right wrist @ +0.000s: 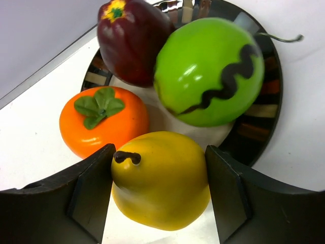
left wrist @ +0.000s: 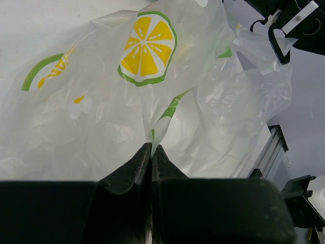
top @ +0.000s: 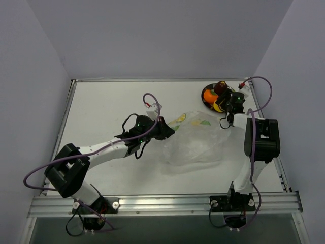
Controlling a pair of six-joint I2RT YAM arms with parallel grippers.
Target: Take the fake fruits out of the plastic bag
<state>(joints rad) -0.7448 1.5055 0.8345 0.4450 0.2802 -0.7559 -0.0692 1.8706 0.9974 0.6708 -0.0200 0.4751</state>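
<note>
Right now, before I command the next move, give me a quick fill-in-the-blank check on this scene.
1. The left fingers are shut on a fold of the ____.
2. The fruit between the right fingers is coloured ____.
3. The orange fruit, green fruit and dark red fruit rest on the ____.
Missing words: plastic bag; yellow; plate.
</note>
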